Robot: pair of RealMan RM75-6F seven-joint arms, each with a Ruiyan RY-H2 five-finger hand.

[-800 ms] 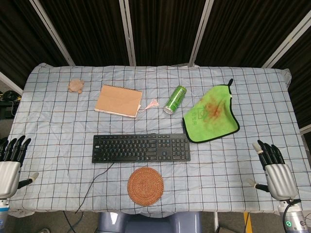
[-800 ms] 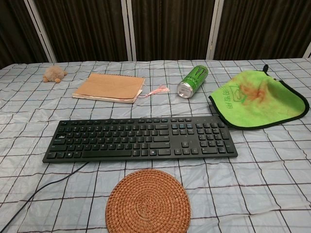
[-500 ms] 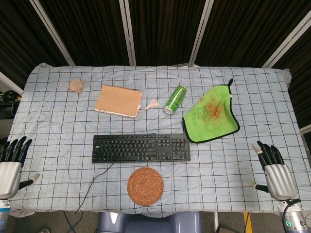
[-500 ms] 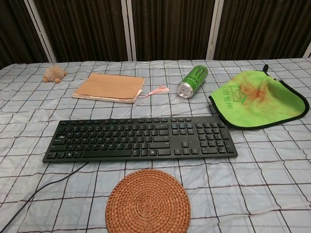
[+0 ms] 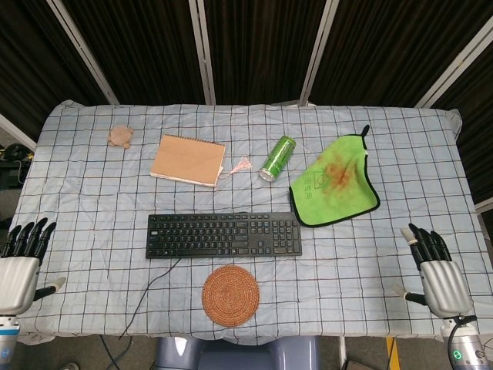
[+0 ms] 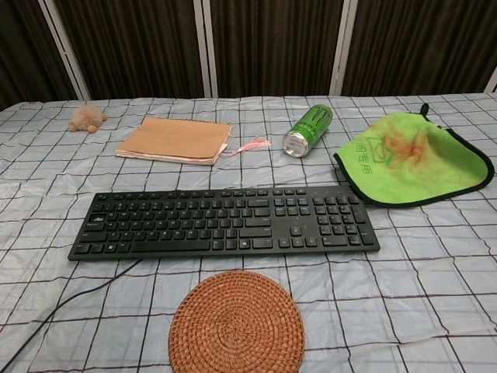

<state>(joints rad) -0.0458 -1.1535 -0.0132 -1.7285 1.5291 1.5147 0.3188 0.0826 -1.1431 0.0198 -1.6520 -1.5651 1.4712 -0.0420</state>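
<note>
Head view showed both of my hands low at the near corners of the worktop (image 5: 77, 154), each holding nothing with its fingers spread and pointing away from me. My left hand (image 5: 19, 266) hung at the near left edge; my right hand (image 5: 437, 276) sat at the near right edge. Neither hand appeared in the chest view.

Nearest my right hand was the green cloth (image 5: 335, 183), lying flat, stained orange-brown in the middle, up and to the left of that hand and apart from it. Bare checked cover lay between them, so nothing blocked the line from hand to cloth. Just left of the cloth, the green can (image 5: 277, 158) lay on its side, near the cloth's edge but not touching it as far as I could tell.

Nearest my left hand was the black keyboard (image 5: 223, 235), off to that hand's right and a little farther out, well apart from it. Its cable (image 5: 150, 297) ran from the keyboard's left end toward the near edge. The round woven coaster (image 5: 230, 295) lay just nearer to me than the keyboard, between my two hands.

Beyond the keyboard lay the brown notebook (image 5: 188, 160) with a pink tassel (image 5: 239, 165) beside it, and a small tan toy (image 5: 120, 136) sat far out from my left hand.
</note>
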